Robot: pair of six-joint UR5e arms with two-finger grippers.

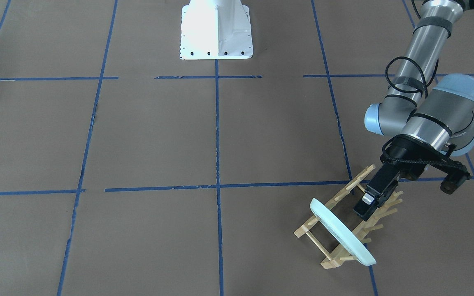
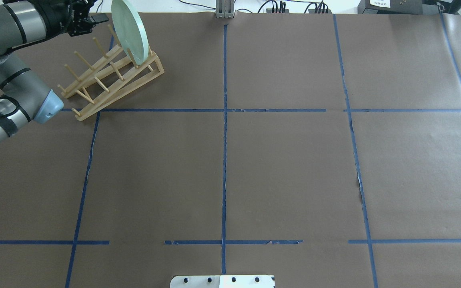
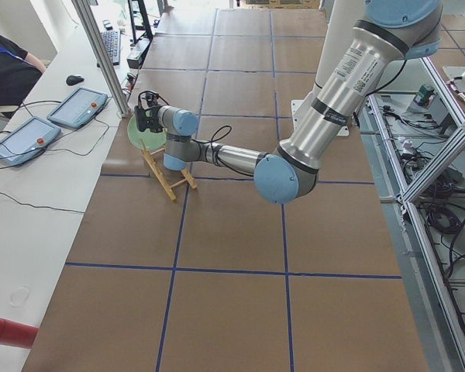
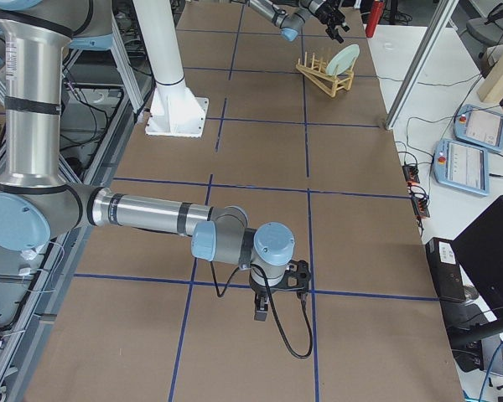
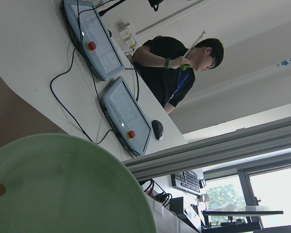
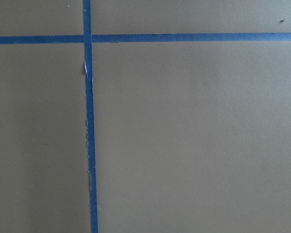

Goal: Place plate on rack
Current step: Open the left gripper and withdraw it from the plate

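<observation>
The plate (image 1: 342,232) stands on edge between the pegs of the rack (image 1: 303,231) — placing looks done. The left tool (image 1: 366,209) hangs just beside the rack, off the plate — spread wide open.

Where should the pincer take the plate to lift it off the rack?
Top rim of the plate, from above: it stands on edge, tilted, in the rack, its lower edge caught between pegs and rails, the upper rim free.
</observation>
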